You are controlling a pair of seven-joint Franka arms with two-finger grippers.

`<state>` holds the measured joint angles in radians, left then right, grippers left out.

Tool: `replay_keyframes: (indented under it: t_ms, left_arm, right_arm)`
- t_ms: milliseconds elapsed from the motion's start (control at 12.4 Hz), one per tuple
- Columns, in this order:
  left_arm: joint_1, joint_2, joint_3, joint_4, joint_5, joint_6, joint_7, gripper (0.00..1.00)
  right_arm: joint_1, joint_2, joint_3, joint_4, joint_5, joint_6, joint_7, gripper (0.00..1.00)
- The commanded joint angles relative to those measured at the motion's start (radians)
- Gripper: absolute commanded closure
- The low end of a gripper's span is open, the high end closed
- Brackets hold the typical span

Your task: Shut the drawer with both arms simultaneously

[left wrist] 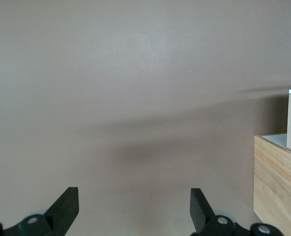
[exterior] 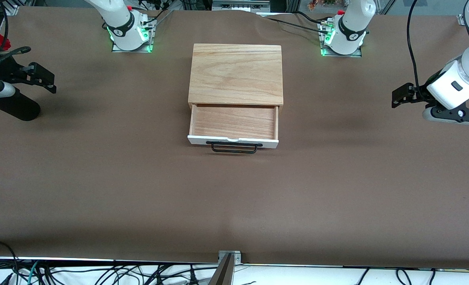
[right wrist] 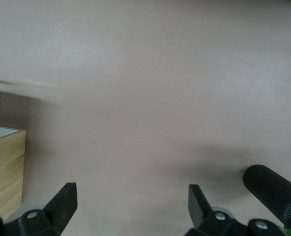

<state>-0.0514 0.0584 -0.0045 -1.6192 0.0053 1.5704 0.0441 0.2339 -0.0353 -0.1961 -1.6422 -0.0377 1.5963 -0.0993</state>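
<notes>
Drawer (exterior: 234,122) is seen pulled out of a wooden box casing (exterior: 236,73) that sits at the middle of the brown table (exterior: 234,198), between the two arm bases. Its white front panel (exterior: 232,141) is turned toward the front camera, and a black wire bar handle (exterior: 234,148) is fixed to that panel. The light-wood tray is exposed (nothing is seen lying in it).

The left gripper (exterior: 401,96) is held over the table at the left arm's end, well apart from the drawer; in the left wrist view its fingers (left wrist: 67,206) are spread wide with only bare table between them, and a corner of the casing (left wrist: 278,182) is caught at the frame's edge. The right gripper (exterior: 40,77) is held over the table at the right arm's end, likewise well apart from the drawer. In the right wrist view its fingers (right wrist: 64,201) are also parted and nothing is gripped, with the casing (right wrist: 5,169) again glimpsed at the edge. Neither gripper is in contact with the drawer or its handle.
</notes>
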Motion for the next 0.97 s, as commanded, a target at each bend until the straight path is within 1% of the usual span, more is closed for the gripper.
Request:
replay_keyframes:
  t_ms: [0,162,890]
  left_arm:
    - [0.01,-0.012,-0.006,-0.005,-0.002,0.002,-0.001,0.0]
    - [0.01,-0.012,-0.006,-0.005,-0.002,0.002,-0.001,0.0]
    - [0.012,-0.009,-0.006,-0.004,-0.004,0.007,-0.003,0.0]
  right_arm:
    - [-0.002,-0.001,0.006,0.018,0.005,-0.03,0.024,0.0]
    - [-0.004,-0.001,0.003,0.024,0.024,-0.03,0.021,0.0]
    - [-0.004,0.0,0.004,0.024,0.024,-0.026,0.021,0.0]
